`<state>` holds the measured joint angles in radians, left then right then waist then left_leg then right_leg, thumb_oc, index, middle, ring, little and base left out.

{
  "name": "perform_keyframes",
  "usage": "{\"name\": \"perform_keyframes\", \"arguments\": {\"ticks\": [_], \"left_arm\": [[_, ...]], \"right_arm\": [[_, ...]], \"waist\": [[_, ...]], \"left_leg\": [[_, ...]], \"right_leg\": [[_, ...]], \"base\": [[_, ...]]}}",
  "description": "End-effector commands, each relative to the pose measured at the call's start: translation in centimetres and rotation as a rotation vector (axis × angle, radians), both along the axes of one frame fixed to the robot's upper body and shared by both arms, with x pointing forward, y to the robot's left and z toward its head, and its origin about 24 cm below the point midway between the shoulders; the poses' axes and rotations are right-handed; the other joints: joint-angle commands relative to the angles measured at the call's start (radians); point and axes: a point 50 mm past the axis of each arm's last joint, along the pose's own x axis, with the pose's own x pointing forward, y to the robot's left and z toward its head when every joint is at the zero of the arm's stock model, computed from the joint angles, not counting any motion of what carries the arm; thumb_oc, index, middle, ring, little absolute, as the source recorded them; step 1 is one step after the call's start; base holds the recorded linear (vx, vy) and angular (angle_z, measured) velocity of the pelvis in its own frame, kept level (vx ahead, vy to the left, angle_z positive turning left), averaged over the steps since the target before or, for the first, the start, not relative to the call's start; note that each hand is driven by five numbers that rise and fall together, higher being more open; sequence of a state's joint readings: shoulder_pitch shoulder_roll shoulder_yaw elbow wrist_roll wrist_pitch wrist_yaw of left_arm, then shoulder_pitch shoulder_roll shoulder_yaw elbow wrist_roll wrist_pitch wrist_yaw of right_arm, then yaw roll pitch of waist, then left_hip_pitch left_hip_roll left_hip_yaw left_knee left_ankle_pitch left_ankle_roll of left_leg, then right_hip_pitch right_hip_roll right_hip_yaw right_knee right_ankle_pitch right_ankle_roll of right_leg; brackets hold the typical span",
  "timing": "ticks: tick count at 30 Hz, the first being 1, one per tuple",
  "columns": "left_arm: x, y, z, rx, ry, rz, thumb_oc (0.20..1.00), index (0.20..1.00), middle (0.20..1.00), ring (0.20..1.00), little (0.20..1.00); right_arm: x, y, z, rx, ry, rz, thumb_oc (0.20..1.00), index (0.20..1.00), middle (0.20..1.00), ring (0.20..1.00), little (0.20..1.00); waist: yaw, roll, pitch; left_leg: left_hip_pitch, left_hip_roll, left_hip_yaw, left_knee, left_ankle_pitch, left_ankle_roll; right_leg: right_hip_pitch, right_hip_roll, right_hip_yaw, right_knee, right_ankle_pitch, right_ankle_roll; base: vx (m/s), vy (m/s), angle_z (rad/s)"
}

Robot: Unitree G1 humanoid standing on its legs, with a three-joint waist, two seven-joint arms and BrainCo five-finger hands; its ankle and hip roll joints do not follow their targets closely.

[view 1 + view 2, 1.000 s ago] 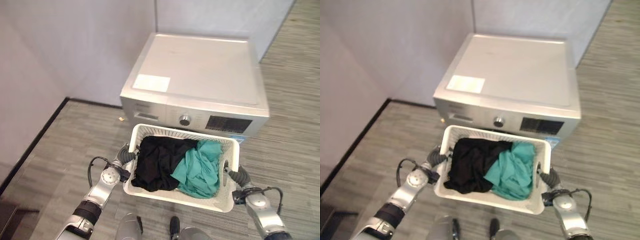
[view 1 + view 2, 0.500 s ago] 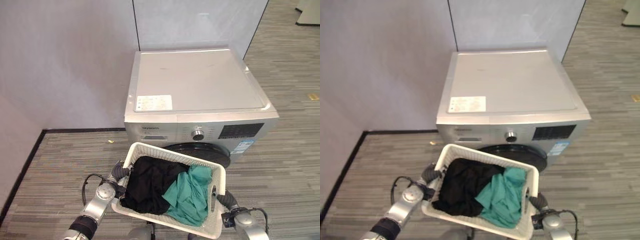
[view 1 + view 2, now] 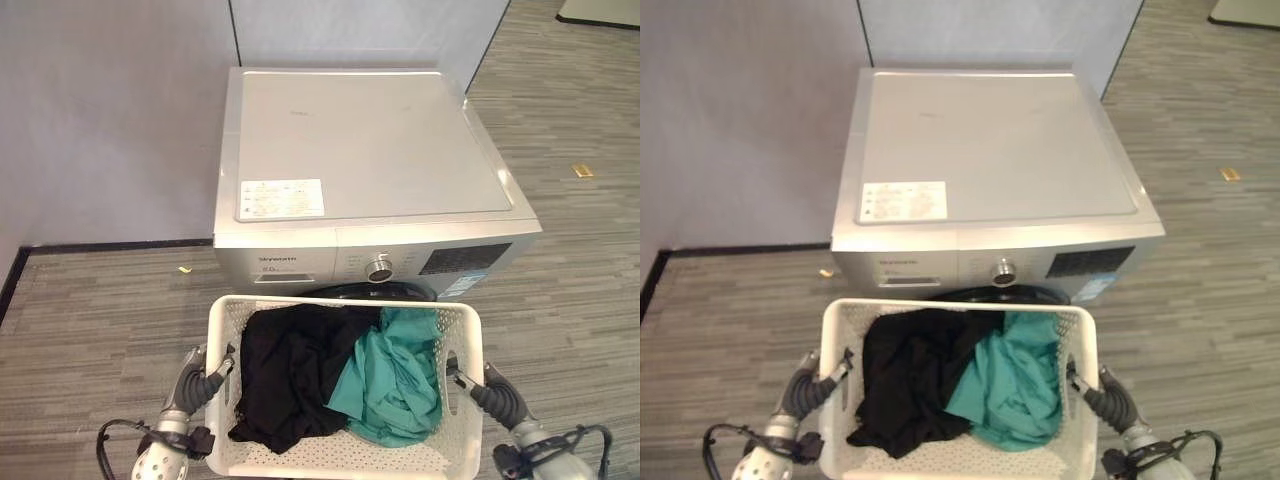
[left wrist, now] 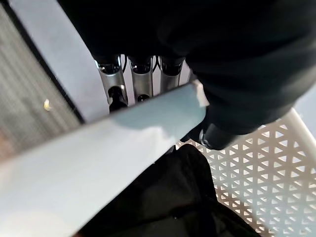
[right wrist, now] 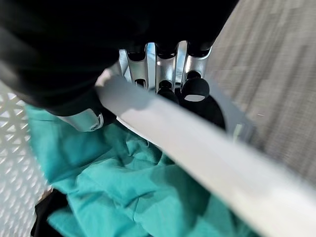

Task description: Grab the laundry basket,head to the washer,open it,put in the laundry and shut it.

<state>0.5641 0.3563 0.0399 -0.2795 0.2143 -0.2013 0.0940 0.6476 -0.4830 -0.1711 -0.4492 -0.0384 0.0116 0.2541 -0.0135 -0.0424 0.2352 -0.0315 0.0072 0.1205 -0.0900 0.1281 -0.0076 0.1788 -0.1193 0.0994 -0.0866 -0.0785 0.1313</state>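
2 hands carry the white laundry basket (image 3: 455, 330) at its 2 short sides, right in front of the washer (image 3: 360, 150). The left hand (image 3: 197, 382) grips the basket's left rim; in its wrist view its silver fingers (image 4: 140, 79) curl over the outer side of the rim while the thumb (image 4: 212, 136) presses on the inner, latticed wall, so the hand is closed round the rim. The right hand (image 3: 497, 395) does the same on the right side — fingers (image 5: 165, 74) wrapped over the outside of the rim, thumb (image 5: 86, 118) inside the basket against the green cloth.

Inside the basket lie 2 pieces of laundry: a black garment (image 3: 290, 375) heaped on the left half and a teal green garment (image 3: 395, 375) on the right half, the 2 touching and overlapping in the middle. A fold of the black garment hangs toward the near wall of the basket.

The washer is a silver front-loader standing against a pale grey wall (image 3: 100, 110) on a grey striped floor (image 3: 90, 310). Its flat top bears a white sticker (image 3: 281, 198) near the front left corner. On the front panel sit a round knob (image 3: 379, 268) and a dark display (image 3: 462, 260) to its right. The dark round door (image 3: 370, 291) shows just above the basket's far rim and looks closed.

A small yellowish scrap (image 3: 184, 269) lies on the floor left of the washer — another (image 3: 581, 171) lies well off to the right.
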Motion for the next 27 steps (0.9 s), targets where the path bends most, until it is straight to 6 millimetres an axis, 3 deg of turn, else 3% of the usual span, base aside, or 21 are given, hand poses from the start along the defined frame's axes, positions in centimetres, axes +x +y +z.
{"name": "perform_keyframes", "arguments": {"ticks": [1, 6, 10, 15, 16, 19, 22, 23, 27], "left_arm": [[-3.1, 11.1, 5.5, 0.193, -0.144, 0.458, 0.200, 0.200, 0.200, 0.200, 0.200], [-2.9, 10.7, 9.3, 0.221, -0.338, 0.464, 0.200, 0.200, 0.200, 0.200, 0.200], [-2.5, 10.3, 11.0, 0.231, -0.462, 0.485, 0.200, 0.200, 0.200, 0.200, 0.200], [-0.5, 10.3, 12.7, 0.212, -0.562, 0.443, 0.200, 0.200, 0.200, 0.200, 0.200], [1.1, 9.9, 13.6, 0.186, -0.589, 0.371, 0.200, 0.200, 0.200, 0.200, 0.200], [4.7, 8.2, 14.2, 0.074, -0.605, 0.205, 0.200, 0.200, 0.200, 0.200, 0.200], [8.7, 5.9, 15.2, -0.051, -0.626, 0.057, 0.200, 0.200, 0.200, 0.200, 0.200], [9.0, 5.9, 15.3, -0.053, -0.630, 0.056, 0.200, 0.200, 0.200, 0.200, 0.200], [15.1, 1.6, 19.3, -0.103, -0.693, -0.121, 0.200, 0.200, 0.200, 0.200, 0.200]], "right_arm": [[-1.3, -6.2, 5.5, -0.118, -0.131, -0.134, 0.200, 0.200, 0.200, 0.200, 0.200], [-1.1, -6.8, 7.7, -0.131, -0.204, -0.124, 0.200, 0.200, 0.200, 0.200, 0.200], [-1.0, -7.0, 8.9, -0.155, -0.259, -0.128, 0.200, 0.200, 0.200, 0.200, 0.200], [0.5, -7.7, 11.3, -0.208, -0.379, -0.127, 0.200, 0.200, 0.200, 0.200, 0.200], [1.8, -8.2, 13.2, -0.246, -0.469, -0.133, 0.200, 0.200, 0.200, 0.200, 0.200], [4.3, -8.5, 15.0, -0.285, -0.554, -0.125, 0.200, 0.200, 0.200, 0.200, 0.200], [7.0, -7.2, 16.5, -0.315, -0.602, -0.046, 0.200, 0.200, 0.200, 0.200, 0.200], [7.1, -7.3, 16.7, -0.315, -0.607, -0.050, 0.200, 0.200, 0.200, 0.200, 0.200], [10.4, -5.2, 19.9, -0.311, -0.693, 0.059, 0.200, 0.200, 0.200, 0.200, 0.200]], "waist": [[0.006, 0.001, -0.060], [0.009, -0.005, -0.078], [0.006, -0.008, -0.093], [0.004, -0.001, -0.108], [0.007, 0.005, -0.122], [0.012, 0.013, -0.141], [0.011, 0.018, -0.156], [0.010, 0.019, -0.151], [0.008, 0.018, -0.157]], "left_leg": [[0.059, 0.070, -0.036, 0.106, -0.186, -0.031], [0.070, 0.070, -0.038, 0.110, -0.196, -0.028], [0.076, 0.070, -0.045, 0.113, -0.204, -0.030], [0.085, 0.068, -0.050, 0.110, -0.211, -0.032], [0.094, 0.067, -0.053, 0.105, -0.213, -0.032], [0.106, 0.065, -0.060, 0.094, -0.210, -0.031], [0.115, 0.064, -0.070, 0.083, -0.202, -0.032], [0.115, 0.064, -0.072, 0.081, -0.201, -0.032], [0.111, 0.065, -0.099, 0.066, -0.169, -0.038]], "right_leg": [[-0.158, 0.070, -0.020, 0.014, 0.111, -0.029], [-0.147, 0.070, -0.026, 0.016, 0.105, -0.028], [-0.133, 0.067, -0.042, 0.015, 0.097, -0.029], [-0.121, 0.064, -0.056, 0.011, 0.092, -0.025], [-0.112, 0.062, -0.061, 0.012, 0.091, -0.025], [-0.099, 0.057, -0.069, 0.008, 0.089, -0.024], [-0.088, 0.058, -0.074, 0.007, 0.086, -0.026], [-0.088, 0.058, -0.076, 0.007, 0.086, -0.026], [-0.089, 0.064, -0.090, 0.011, 0.084, -0.035]], "base": [[0.00, 0.000, 0.00], [0.00, 0.000, 0.00], [0.02, -0.007, 0.01], [0.01, 0.003, 0.01], [0.05, 0.016, 0.04], [0.06, 0.011, 0.14], [0.04, -0.006, 0.10], [-0.01, -0.018, 0.13], [0.04, -0.054, 0.21]]}}
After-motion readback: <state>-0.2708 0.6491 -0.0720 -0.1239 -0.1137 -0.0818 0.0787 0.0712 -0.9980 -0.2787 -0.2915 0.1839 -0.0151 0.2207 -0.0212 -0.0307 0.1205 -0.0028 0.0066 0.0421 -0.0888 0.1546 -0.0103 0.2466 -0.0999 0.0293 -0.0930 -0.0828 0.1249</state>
